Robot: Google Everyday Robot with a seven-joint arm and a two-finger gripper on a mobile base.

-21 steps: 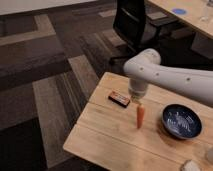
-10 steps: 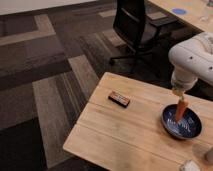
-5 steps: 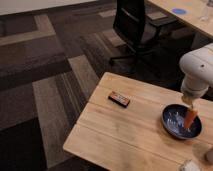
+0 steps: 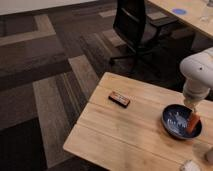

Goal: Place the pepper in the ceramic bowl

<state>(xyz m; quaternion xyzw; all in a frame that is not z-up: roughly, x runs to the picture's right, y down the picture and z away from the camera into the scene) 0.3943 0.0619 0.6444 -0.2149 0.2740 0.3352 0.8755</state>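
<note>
The orange-red pepper (image 4: pixel 192 124) stands upright inside the dark blue ceramic bowl (image 4: pixel 169 116), with its lower end down in the right part of the bowl. The bowl sits near the right edge of the wooden table (image 4: pixel 125 135). My gripper (image 4: pixel 192 107) hangs from the white arm straight above the bowl. It is shut on the top of the pepper.
A flat black bar with red markings (image 4: pixel 119 99) lies on the table left of the bowl. A black office chair (image 4: pixel 134 30) stands behind the table. A second table (image 4: pixel 182 10) is at the far right. A pale object (image 4: pixel 189 165) sits at the table's near right corner.
The arm carried the pepper from the middle of the table rightward over the bowl. The black bar and the bowl stayed put.
</note>
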